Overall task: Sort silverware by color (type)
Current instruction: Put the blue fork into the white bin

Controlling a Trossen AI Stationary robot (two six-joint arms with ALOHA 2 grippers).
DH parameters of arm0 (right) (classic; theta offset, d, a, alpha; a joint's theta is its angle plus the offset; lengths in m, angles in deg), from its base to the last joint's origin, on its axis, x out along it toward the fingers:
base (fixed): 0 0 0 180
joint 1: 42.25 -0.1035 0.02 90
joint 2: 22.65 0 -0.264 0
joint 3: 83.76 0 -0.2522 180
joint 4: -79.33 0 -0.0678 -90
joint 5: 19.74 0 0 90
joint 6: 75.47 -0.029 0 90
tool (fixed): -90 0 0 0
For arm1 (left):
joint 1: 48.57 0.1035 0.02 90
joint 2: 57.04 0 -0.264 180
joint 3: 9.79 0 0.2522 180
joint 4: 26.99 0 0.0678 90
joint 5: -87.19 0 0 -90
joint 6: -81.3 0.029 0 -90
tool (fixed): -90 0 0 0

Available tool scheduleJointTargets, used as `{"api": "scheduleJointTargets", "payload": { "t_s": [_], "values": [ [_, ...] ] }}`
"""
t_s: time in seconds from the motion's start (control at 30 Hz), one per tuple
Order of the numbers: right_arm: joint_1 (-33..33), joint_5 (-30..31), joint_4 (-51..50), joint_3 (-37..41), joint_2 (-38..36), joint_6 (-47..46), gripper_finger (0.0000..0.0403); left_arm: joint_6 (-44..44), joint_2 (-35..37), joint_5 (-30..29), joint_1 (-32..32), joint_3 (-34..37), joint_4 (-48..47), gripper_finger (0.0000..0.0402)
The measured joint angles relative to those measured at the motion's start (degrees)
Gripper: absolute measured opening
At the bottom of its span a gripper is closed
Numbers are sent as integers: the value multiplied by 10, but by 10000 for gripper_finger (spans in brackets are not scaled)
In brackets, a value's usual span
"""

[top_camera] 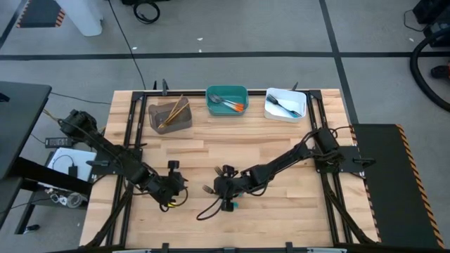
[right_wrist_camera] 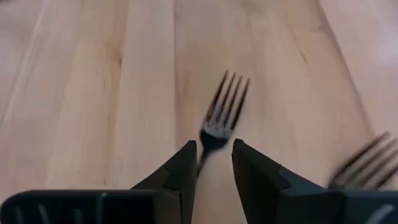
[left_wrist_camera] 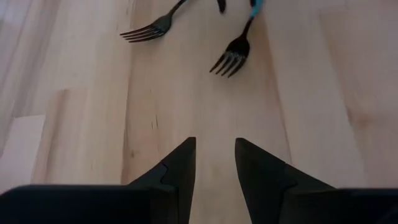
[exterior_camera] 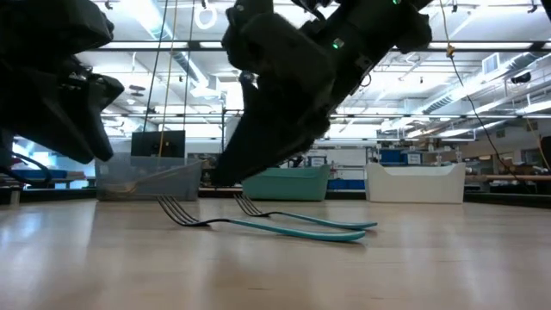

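Bins | grey bin [top_camera: 169, 117]: gold pieces | teal bin [top_camera: 227, 92]: orange-handled, seemingly | white bin [top_camera: 286, 112]: dark fork | both jaws narrow, empty

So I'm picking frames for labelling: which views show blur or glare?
Right wrist view: the second fork at the edge is smeared, the fork ahead fairly sharp. Low view: near arms are dark blurs against bright ceiling lights. High view: even, no glare.

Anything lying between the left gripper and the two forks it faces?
Nothing: the left wrist view shows only bare table between the left gripper and the two forks.
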Motion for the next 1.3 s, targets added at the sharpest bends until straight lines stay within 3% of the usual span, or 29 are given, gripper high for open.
{"api": "scheduleJointTargets", "payload": {
  "t_s": [0.37,0.5,0.67,0.9,1.07,1.3],
  "values": [
    [-22,58,-42,-57,53,-4,129,-32,0,-1,-15,-1,0,126],
    [-26,72,-57,-58,52,-17,142,-42,0,-1,-15,-1,-3,161],
    [-26,48,-64,-58,52,-30,146,-38,0,-1,-15,-1,1,207],
    [-34,52,-84,-58,60,-34,144,-37,0,-1,-14,-1,-1,217],
    [-34,55,-85,-59,63,-30,113,-37,0,-1,-14,-1,-1,217],
    [-34,44,-97,-59,63,-28,15,-37,0,-1,-14,-1,-1,217]
  ]
}}
